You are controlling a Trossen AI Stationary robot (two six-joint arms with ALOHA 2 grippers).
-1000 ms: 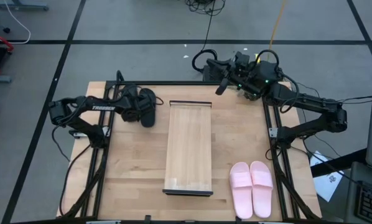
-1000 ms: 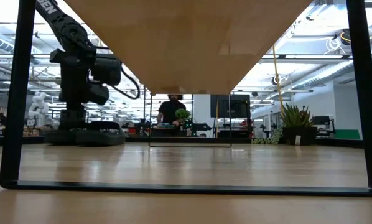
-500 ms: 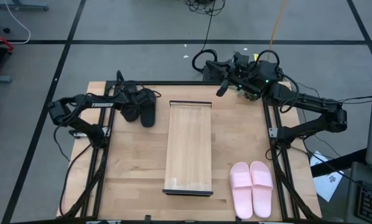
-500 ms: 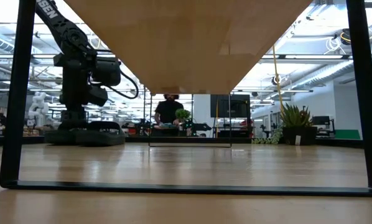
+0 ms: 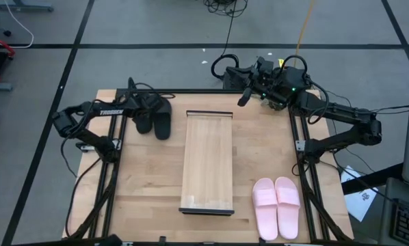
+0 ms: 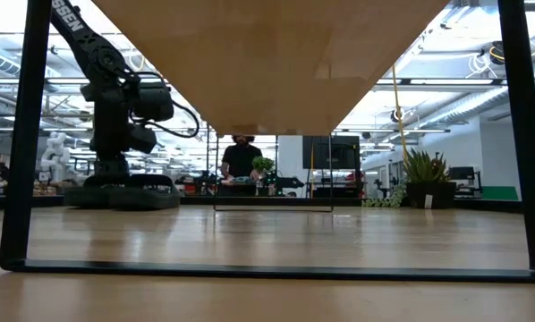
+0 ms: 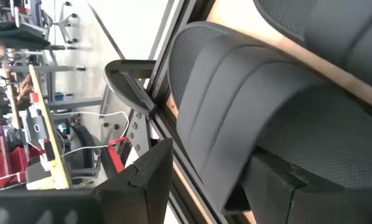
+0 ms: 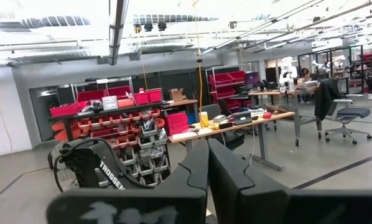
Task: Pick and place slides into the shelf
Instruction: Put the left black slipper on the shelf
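Two black slides (image 5: pixel 162 123) lie side by side on their soles at the table's far left, left of the light-wood shelf (image 5: pixel 208 160). My left gripper (image 5: pixel 143 109) stands over the slide nearer the left edge, slanting down. It is open, with the wide strap (image 7: pixel 236 124) between its fingers. The low view shows it (image 6: pixel 114 170) reaching down onto the pair (image 6: pixel 129 192). Two pale pink slides (image 5: pixel 276 205) rest on the table near the right corner. My right gripper (image 5: pixel 242 99) waits shut above the far right corner. My left gripper comes from above with one finger (image 7: pixel 279 186) under the side edge of the black slide's strap (image 7: pixel 248 155) and the other finger (image 7: pixel 150 177) outside it. Whether either finger touches the strap, I cannot tell. The slide lies flat on the table.
The shelf's board (image 6: pixel 267 63) spans the low view overhead on thin black legs (image 6: pixel 26 134). A black rail frame (image 5: pixel 115 171) runs along the table's left and right sides. A person stands far behind the table (image 6: pixel 241 156).
My left gripper has shifted a little toward the table's far left corner. Both slides now show in the high view, where one was covered before. The slides have not moved.
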